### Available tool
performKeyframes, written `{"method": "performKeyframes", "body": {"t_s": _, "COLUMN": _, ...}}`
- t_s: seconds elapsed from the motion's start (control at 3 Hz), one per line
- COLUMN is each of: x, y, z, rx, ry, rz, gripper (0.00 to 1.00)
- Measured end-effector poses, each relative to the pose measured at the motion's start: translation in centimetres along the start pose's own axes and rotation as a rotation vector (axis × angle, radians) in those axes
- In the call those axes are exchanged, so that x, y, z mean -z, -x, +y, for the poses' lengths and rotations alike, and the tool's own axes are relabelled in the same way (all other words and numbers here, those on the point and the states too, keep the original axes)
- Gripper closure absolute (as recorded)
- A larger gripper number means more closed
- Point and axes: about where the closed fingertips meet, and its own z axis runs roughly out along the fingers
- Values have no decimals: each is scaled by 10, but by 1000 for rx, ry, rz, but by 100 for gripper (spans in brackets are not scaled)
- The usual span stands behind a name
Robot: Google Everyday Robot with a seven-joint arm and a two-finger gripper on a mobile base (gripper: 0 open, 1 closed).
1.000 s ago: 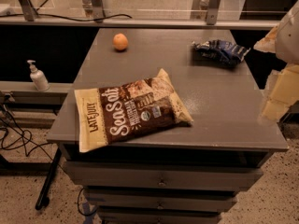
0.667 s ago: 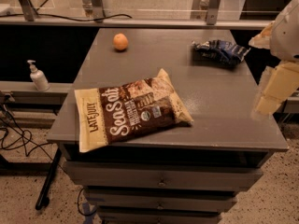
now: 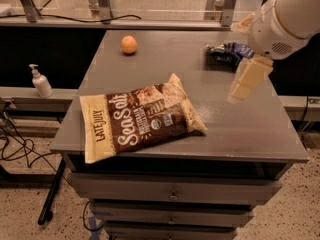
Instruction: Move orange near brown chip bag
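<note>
The gripper [image 3: 248,80] hovers over the table [image 3: 170,66], holding nothing.

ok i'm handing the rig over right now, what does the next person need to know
Gripper: over the right side of the table, just in front of the dark blue snack bag, far from the orange.
Orange: on the table's far left part, well apart from the bag.
Brown chip bag: lying flat at the front left of the table.
Done: nothing yet; the orange is not grasped.
Left: cross to the orange, pick it up, and set it down beside the brown chip bag.
</note>
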Motion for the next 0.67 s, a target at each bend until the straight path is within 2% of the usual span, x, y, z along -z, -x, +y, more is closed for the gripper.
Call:
{"method": "performKeyframes", "body": {"t_s": 0.33, "x": -28, "y": 25, "z": -55, "rx": 5, "ry": -68, "rz": -93, "gripper": 0}}
{"method": "performKeyframes", "body": {"t_s": 0.67, "x": -28, "y": 25, "z": -55, "rx": 5, "ry": -68, "rz": -93, "gripper": 0}}
